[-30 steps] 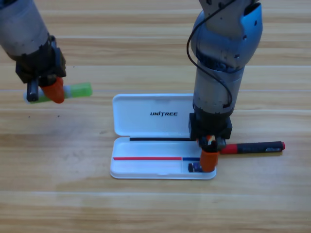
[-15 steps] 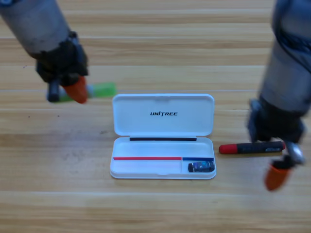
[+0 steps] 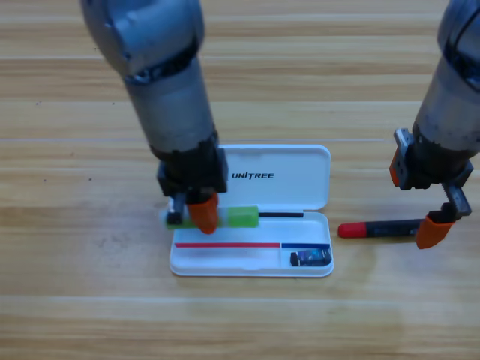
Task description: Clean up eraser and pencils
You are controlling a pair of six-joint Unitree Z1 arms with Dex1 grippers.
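Left gripper [image 3: 196,215]: jaws clamped on green pencil [image 3: 241,217], over rear edge of white case [image 3: 300,169]. Eraser [image 3: 310,258]: in case's right compartment. Right gripper [image 3: 420,202]: jaws wide, above black-and-red pencil [image 3: 375,229] on surface [image 3: 75,300].

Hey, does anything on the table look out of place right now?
Only the black and red pencil lies on the table outside the case, under the right gripper. The left gripper holds the green pencil over the case; the eraser is inside.
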